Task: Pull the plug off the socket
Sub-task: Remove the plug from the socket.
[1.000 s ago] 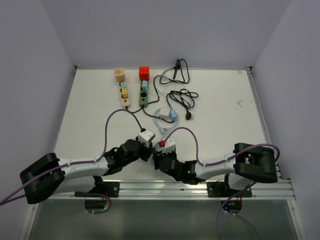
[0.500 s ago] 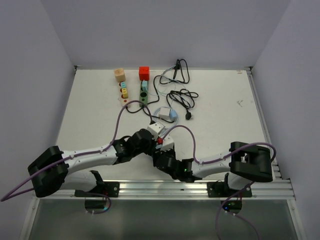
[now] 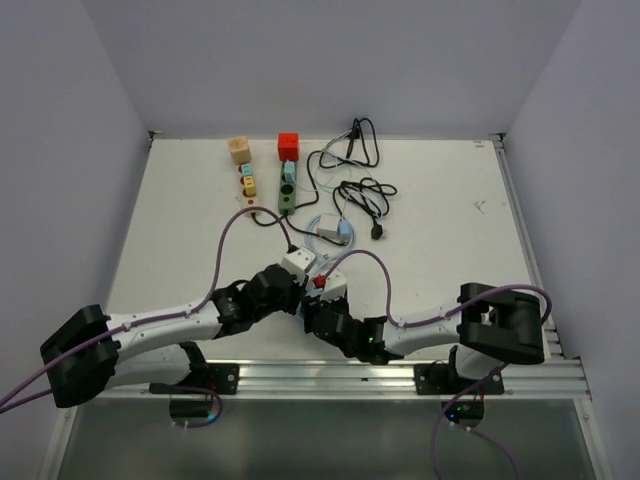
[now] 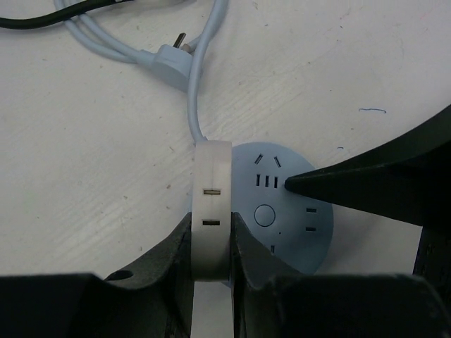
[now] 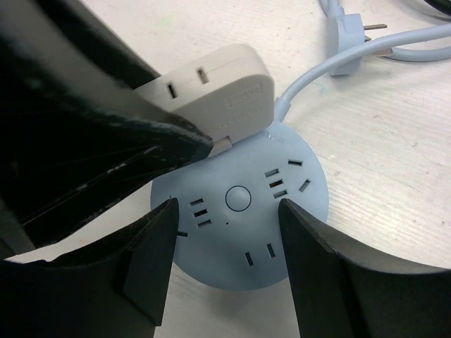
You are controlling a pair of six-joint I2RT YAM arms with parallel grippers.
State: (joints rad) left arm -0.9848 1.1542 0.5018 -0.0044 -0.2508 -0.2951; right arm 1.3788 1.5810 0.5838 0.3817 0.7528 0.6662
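On bench [image 3: 450, 250], near-middle, between both arms: white plug [image 4: 211, 211] stands on edge at the rim of the round blue socket [image 4: 285, 215]; whether its pins sit in the socket cannot be told
Left tool [image 4: 211, 246]: clamped on the white plug, one finger against each flat side
Right tool [image 5: 229, 239]: spread wide over the socket's face, fingers either side of the centre button, one tip touching the face, nothing gripped
Blue cable [image 4: 192, 105]: leaves the socket's far rim and passes a loose blue plug [image 4: 173, 56] lying on the bench
Black cable [image 4: 42, 17]: just beyond the blue one
Far side: green power strip [image 3: 287, 187] with a red block [image 3: 289, 146] at its far end
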